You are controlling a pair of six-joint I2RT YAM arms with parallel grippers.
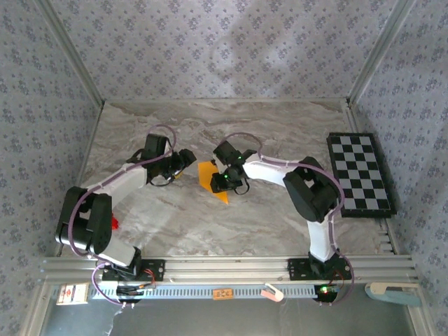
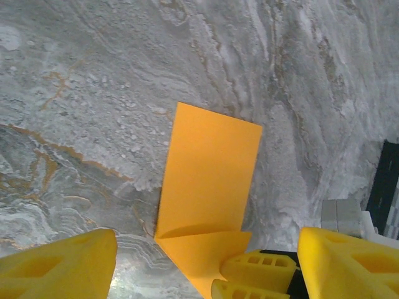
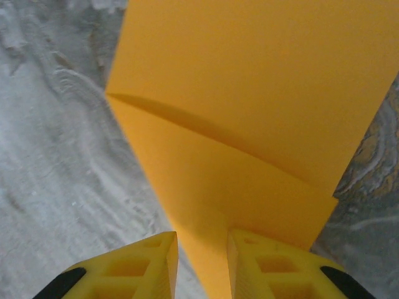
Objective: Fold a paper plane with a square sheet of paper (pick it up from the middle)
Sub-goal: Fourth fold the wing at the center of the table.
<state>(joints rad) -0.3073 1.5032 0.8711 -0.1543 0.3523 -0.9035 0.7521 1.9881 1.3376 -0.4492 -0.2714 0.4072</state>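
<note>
Marble table (image 1: 210,231) holds the paper (image 2: 209,174) flat near its middle, one corner folded over. The left gripper (image 2: 206,237) hovers beside it, jaws wide, holding nothing. The right gripper (image 3: 202,240) straddles the pointed end, jaws narrowly parted, probably not pinching. The sheet looks thin, light and easily creased; take it at an edge near the middle.

Folded square sheet of paper (image 2: 209,174), marble table (image 2: 75,93), left pincer (image 2: 206,249) spread, checkerboard (image 2: 386,187) perhaps
</note>
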